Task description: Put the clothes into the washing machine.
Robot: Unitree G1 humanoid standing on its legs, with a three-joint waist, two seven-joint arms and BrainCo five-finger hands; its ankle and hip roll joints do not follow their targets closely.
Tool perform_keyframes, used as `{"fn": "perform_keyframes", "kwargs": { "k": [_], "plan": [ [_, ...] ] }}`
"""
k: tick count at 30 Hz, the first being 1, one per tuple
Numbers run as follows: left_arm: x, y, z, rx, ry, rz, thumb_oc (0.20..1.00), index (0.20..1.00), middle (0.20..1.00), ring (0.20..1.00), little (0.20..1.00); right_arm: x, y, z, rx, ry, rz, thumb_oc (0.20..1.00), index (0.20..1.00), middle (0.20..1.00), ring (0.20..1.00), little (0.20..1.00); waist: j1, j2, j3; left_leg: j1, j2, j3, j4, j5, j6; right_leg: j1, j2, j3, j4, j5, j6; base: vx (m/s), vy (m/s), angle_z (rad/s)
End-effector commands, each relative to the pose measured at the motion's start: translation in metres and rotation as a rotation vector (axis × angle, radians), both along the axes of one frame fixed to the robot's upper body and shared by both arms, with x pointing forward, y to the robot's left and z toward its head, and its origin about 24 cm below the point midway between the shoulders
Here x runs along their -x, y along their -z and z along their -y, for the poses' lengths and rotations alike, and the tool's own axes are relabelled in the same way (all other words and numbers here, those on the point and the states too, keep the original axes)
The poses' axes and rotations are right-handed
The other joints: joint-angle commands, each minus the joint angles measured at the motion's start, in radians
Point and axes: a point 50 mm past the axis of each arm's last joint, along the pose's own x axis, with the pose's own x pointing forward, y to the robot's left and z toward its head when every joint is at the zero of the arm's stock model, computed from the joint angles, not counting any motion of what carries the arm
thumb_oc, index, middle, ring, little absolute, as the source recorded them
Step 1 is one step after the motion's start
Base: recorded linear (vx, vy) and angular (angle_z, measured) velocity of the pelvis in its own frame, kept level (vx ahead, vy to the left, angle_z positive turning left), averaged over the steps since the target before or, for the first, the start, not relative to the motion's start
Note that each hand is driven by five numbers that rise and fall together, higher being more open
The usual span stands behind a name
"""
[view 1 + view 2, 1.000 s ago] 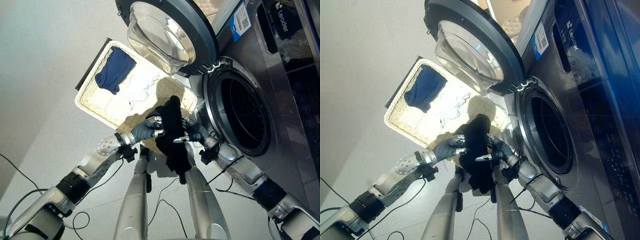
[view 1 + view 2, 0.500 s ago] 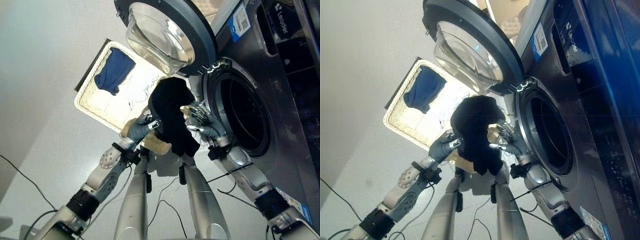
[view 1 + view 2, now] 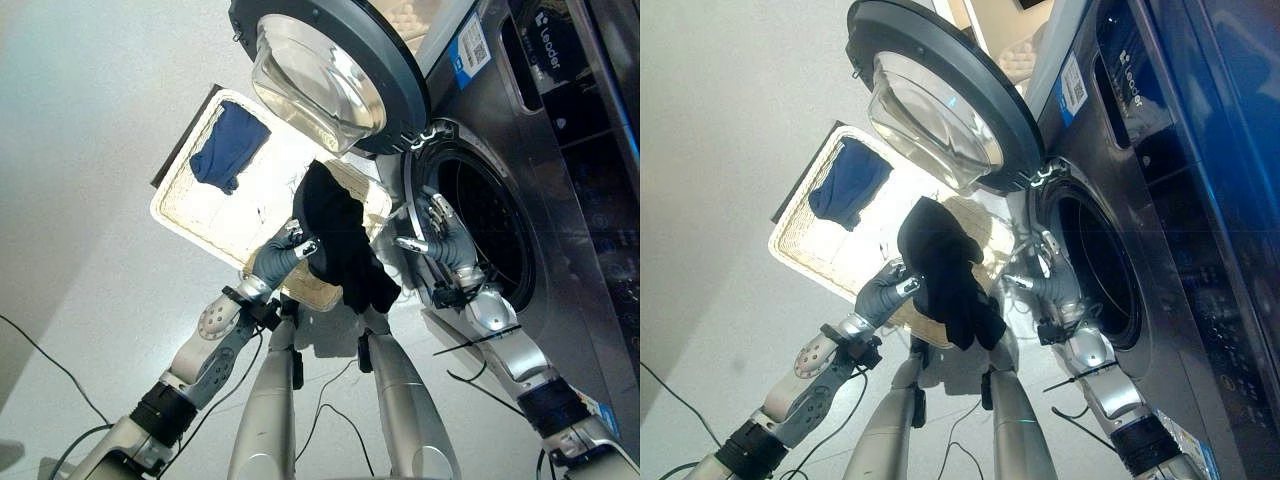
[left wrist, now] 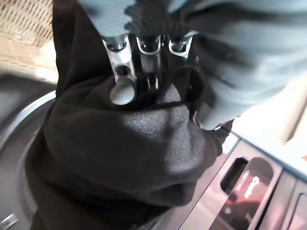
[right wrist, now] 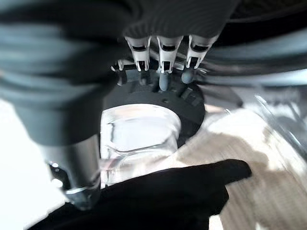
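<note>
A black garment (image 3: 338,232) hangs bunched from my left hand (image 3: 281,258), in front of the washing machine's open drum (image 3: 490,225). In the left wrist view the fingers (image 4: 120,52) are curled into the black cloth (image 4: 120,158). My right hand (image 3: 445,236) is open at the left rim of the drum opening, apart from the garment, with nothing in it. Its straight fingers (image 5: 163,57) show in the right wrist view, with the black garment (image 5: 158,191) beyond them. A navy garment (image 3: 228,148) and white clothes (image 3: 268,190) lie in the wicker basket (image 3: 178,190).
The round machine door (image 3: 320,65) stands open, its glass bowl (image 5: 139,134) over the basket's far end. The basket sits on the pale floor left of the machine. The machine's dark front panel (image 3: 560,120) lies to the right.
My right hand has let go of the black garment and moved right to the drum's rim. The garment now hangs from the left hand alone.
</note>
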Motion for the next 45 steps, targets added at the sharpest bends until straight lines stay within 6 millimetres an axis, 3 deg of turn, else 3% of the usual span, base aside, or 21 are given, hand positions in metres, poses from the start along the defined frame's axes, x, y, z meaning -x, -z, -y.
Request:
{"fn": "perform_keyframes", "kwargs": {
  "k": [1, 5, 6, 7, 12, 13, 20, 29, 31, 32, 33, 38, 45],
  "plan": [
    [0.014, -0.036, 0.020, 0.013, 0.212, 0.129, 0.200, 0.200, 0.200, 0.200, 0.200, 0.011, -0.044, -0.007, 0.240, -0.001, 0.269, 1.000, 1.000, 1.000, 1.000, 1.000, -0.012, 0.032, -0.021, -0.047, -0.047, 0.011, 0.001, 0.069, 0.073, 0.060, 0.008, -0.048, -0.026, 0.027, 0.039, 0.00, 0.000, 0.00],
    [0.013, -0.036, 0.021, -0.016, 0.236, 0.112, 0.200, 0.200, 0.200, 0.200, 0.200, 0.010, -0.049, -0.008, 0.293, 0.001, 0.293, 1.000, 1.000, 1.000, 1.000, 1.000, -0.012, 0.033, -0.021, -0.047, -0.047, 0.012, 0.002, 0.069, 0.073, 0.059, 0.007, -0.049, -0.025, 0.027, 0.040, 0.00, 0.000, 0.00],
    [0.009, -0.036, 0.024, -0.106, 0.313, 0.070, 0.200, 0.200, 0.200, 0.200, 0.200, 0.005, -0.066, -0.016, 0.535, -0.005, 0.378, 1.000, 1.000, 1.000, 1.000, 1.000, -0.011, 0.037, -0.021, -0.045, -0.045, 0.017, -0.001, 0.069, 0.070, 0.061, 0.004, -0.051, -0.028, 0.027, 0.044, 0.00, 0.000, 0.00],
    [0.008, -0.036, 0.025, -0.131, 0.343, 0.053, 0.200, 0.200, 0.200, 0.200, 0.200, 0.003, -0.070, -0.019, 0.645, -0.011, 0.402, 1.000, 1.000, 1.000, 1.000, 1.000, -0.010, 0.039, -0.021, -0.045, -0.045, 0.018, 0.000, 0.068, 0.069, 0.061, 0.003, -0.050, -0.028, 0.026, 0.045, 0.00, 0.000, 0.00],
    [0.007, -0.036, 0.026, -0.138, 0.350, 0.052, 0.200, 0.200, 0.200, 0.200, 0.200, 0.003, -0.071, -0.020, 0.672, -0.013, 0.405, 1.000, 1.000, 1.000, 1.000, 1.000, -0.010, 0.040, -0.021, -0.046, -0.045, 0.017, 0.000, 0.068, 0.069, 0.061, 0.002, -0.050, -0.028, 0.026, 0.046, -0.01, -0.016, 0.03],
    [0.005, -0.039, 0.028, -0.195, 0.411, 0.039, 0.200, 0.200, 0.200, 0.200, 0.200, -0.003, -0.072, -0.031, 0.916, -0.081, 0.391, 1.000, 1.000, 1.000, 1.000, 1.000, -0.001, 0.036, -0.021, -0.044, -0.044, 0.015, -0.011, 0.073, 0.065, 0.063, 0.000, -0.052, -0.034, 0.026, 0.051, -0.03, -0.076, 0.01],
    [0.005, -0.047, 0.027, -0.229, 0.427, 0.067, 0.200, 0.200, 0.200, 0.200, 0.200, -0.010, -0.054, -0.034, 1.158, -0.178, 0.250, 1.000, 1.000, 1.000, 1.000, 1.000, 0.009, 0.026, -0.021, -0.043, -0.044, 0.010, -0.014, 0.077, 0.061, 0.064, 0.000, -0.061, -0.034, 0.026, 0.054, -0.01, -0.044, 0.12],
    [0.005, -0.049, 0.026, -0.234, 0.412, 0.076, 0.200, 0.200, 0.200, 0.200, 0.200, -0.008, -0.048, -0.034, 1.176, -0.216, 0.211, 1.000, 1.000, 1.000, 1.000, 1.000, 0.012, 0.020, -0.021, -0.045, -0.046, 0.007, -0.014, 0.078, 0.061, 0.063, 0.002, -0.063, -0.035, 0.027, 0.054, 0.00, -0.006, 0.02],
    [0.002, -0.051, 0.023, -0.249, 0.343, 0.101, 0.200, 0.200, 0.200, 0.200, 0.200, -0.008, -0.046, -0.032, 1.148, -0.250, 0.159, 1.000, 1.000, 1.000, 1.000, 1.000, 0.015, 0.013, -0.021, -0.043, -0.047, 0.005, -0.017, 0.081, 0.060, 0.065, 0.005, -0.065, -0.039, 0.030, 0.055, -0.01, -0.028, 0.05],
    [-0.007, -0.052, 0.009, -0.373, 0.148, 0.178, 0.200, 0.200, 0.200, 0.200, 0.200, -0.007, -0.045, -0.029, 1.039, -0.288, 0.103, 1.000, 1.000, 1.000, 1.000, 1.000, 0.021, 0.008, -0.021, -0.046, -0.048, 0.004, -0.016, 0.084, 0.058, 0.066, 0.003, -0.077, -0.043, 0.030, 0.057, 0.00, 0.000, 0.00],
    [-0.010, -0.052, 0.002, -0.419, 0.090, 0.198, 0.200, 0.200, 0.200, 0.200, 0.200, -0.005, -0.045, -0.027, 1.021, -0.295, 0.098, 1.000, 1.000, 1.000, 1.000, 1.000, 0.022, 0.007, -0.021, -0.045, -0.049, 0.004, -0.017, 0.085, 0.058, 0.068, 0.003, -0.080, -0.044, 0.030, 0.058, 0.00, 0.000, 0.00],
    [-0.016, -0.055, -0.016, -0.578, -0.044, 0.278, 0.200, 0.200, 0.200, 0.200, 0.200, -0.002, -0.047, -0.023, 0.998, -0.322, 0.067, 1.000, 1.000, 1.000, 1.000, 1.000, 0.025, 0.007, -0.021, -0.050, -0.049, 0.002, -0.013, 0.087, 0.057, 0.068, 0.001, -0.086, -0.046, 0.031, 0.060, 0.00, 0.000, 0.00],
    [-0.013, -0.065, -0.019, -0.561, -0.003, 0.305, 0.200, 0.200, 0.200, 0.200, 0.200, 0.000, -0.048, -0.022, 0.919, -0.383, 0.005, 1.000, 1.000, 1.000, 1.000, 1.000, 0.024, 0.013, -0.021, -0.044, -0.048, 0.002, -0.022, 0.092, 0.058, 0.072, 0.002, -0.085, -0.050, 0.032, 0.060, 0.00, 0.000, 0.00]
  ]
}}
